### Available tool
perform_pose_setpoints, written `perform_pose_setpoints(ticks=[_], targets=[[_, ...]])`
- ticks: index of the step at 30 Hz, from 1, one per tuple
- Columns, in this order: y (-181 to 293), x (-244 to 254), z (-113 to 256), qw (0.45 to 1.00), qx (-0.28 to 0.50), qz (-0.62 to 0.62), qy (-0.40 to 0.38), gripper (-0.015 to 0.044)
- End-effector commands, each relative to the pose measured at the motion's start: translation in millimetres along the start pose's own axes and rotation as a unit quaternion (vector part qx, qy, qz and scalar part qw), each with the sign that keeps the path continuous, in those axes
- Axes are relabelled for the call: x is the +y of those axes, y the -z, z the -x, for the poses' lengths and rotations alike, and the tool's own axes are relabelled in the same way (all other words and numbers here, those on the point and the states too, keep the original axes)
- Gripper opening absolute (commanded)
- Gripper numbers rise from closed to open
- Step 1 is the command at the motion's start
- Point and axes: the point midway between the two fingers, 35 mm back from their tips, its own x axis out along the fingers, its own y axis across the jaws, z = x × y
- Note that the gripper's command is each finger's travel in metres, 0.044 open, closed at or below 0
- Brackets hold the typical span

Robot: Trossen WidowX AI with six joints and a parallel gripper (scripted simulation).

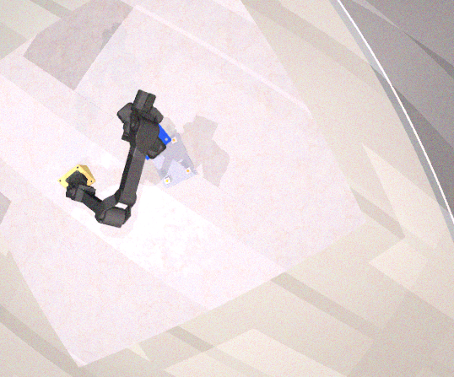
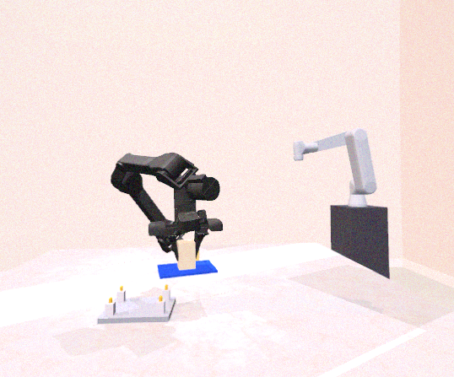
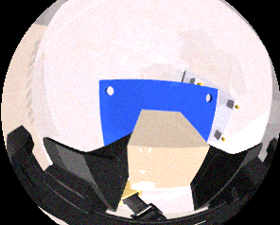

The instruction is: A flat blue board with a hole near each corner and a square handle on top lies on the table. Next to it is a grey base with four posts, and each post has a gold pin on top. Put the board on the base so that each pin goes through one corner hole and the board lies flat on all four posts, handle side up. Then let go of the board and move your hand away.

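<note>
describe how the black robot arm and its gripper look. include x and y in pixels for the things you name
The arm (image 1: 132, 172) (image 2: 146, 203) is matte black, with chunky angular links and rounded joints. Its gripper (image 2: 186, 252) (image 3: 163, 165) is also black, with two tapering fingers. No cables or markings are discernible.

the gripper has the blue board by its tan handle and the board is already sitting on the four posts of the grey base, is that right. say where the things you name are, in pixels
Not quite: the board (image 1: 164, 135) (image 2: 167, 271) (image 3: 128, 96) is off the posts. The exterior view shows it held away from the grey base (image 2: 133, 319), whose gold pins stand uncovered. The gripper (image 2: 186, 254) does have it by its tan handle (image 2: 186, 255) (image 3: 167, 165).
</note>
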Motion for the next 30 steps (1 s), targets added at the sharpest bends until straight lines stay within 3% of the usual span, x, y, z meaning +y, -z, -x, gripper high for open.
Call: perform_pose_setpoints(ticks=[1,30], targets=[[-3,-14,4,1.000,-0.007,-0.014,-0.001,0.0000],[-6,-87,3,0.996,-0.006,-0.093,0.007,0.0000]])
